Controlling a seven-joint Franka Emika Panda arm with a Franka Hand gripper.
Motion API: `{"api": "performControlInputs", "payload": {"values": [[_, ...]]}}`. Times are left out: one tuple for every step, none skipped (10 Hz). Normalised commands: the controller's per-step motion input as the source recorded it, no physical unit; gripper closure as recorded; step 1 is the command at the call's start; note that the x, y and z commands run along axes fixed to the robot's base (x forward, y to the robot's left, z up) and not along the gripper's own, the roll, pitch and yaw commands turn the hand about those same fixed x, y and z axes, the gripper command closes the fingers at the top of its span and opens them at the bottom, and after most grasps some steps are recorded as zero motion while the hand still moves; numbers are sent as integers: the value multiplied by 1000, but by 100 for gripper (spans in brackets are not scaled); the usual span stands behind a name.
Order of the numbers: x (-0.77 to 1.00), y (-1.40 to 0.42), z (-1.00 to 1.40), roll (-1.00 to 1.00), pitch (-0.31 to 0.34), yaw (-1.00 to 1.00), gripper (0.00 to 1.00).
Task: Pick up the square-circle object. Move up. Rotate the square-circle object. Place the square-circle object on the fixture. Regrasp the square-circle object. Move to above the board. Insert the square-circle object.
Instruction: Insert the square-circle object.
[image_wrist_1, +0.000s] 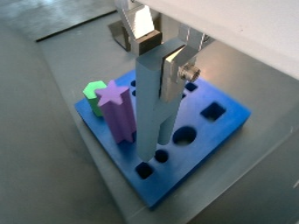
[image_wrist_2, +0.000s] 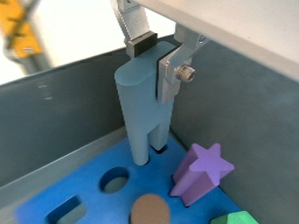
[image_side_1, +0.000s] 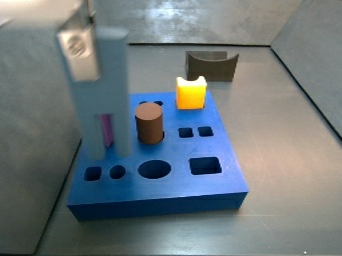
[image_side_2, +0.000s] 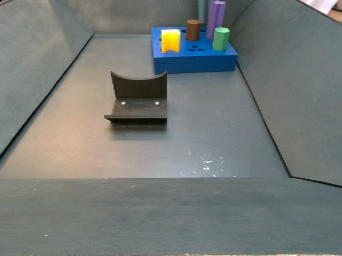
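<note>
The gripper (image_wrist_1: 156, 54) stood over the board (image_wrist_1: 228, 118) with its silver fingers (image_wrist_2: 177, 66) clamped on the upper end of the square-circle object (image_wrist_1: 152, 109), which hung upright, its lower end at the board's top face. In a wrist view the peg's foot (image_wrist_2: 142, 150) met the blue surface near a round hole (image_wrist_2: 114, 181), seemingly at the mouth of its own paired opening, though whether it had entered could not be told.

Judged from this moment, most of the task appeared done: the peg was off the floor, turned upright and held from above, and the fixture (image_side_2: 136, 98) sat empty on the grey floor, well apart from the board. What remained looked to be the insertion itself, then letting go.

Other pieces already stood in the slab: a purple star-topped post (image_wrist_1: 115, 109) just beside the held peg, a green piece (image_wrist_1: 93, 90) behind it, a brown cylinder (image_side_1: 148, 125) and an orange-yellow notched block (image_side_1: 191, 92). A round hole (image_side_1: 155, 169) and a square hole (image_side_1: 205, 166) lay open along the near edge in a side view.

The arm's wrist pointed straight down, with the fingers descending vertically onto the peg's upper end in both wrist views. In a side view the gripper body (image_side_1: 80, 45) loomed blurred over the board's left part, the peg (image_side_1: 107, 90) straight beneath it.
</note>
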Motion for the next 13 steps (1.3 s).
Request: {"api": "performControlInputs", "payload": {"values": [[-129, -89, -271, 0, 0, -846, 100], [-146, -146, -180, -50, -96, -509, 100], [-86, -160, -200, -74, -120, -220, 100], [-109, -60, -177, -114, -150, 0, 100], [-83, 0, -154, -211, -206, 29, 100], [0, 3, -131, -310, -237, 40, 100], [-23, 74, -97, -339, -257, 20, 100], [-97, 131, -60, -236, -171, 80, 100], [-143, 143, -51, -164, -131, 66, 100], [-117, 154, -20, -91, -66, 34, 100], [-180, 51, -69, -17, -40, 0, 100], [-246, 0, -194, -43, -99, 0, 100], [-149, 0, -234, -70, -109, 0, 100]]}}
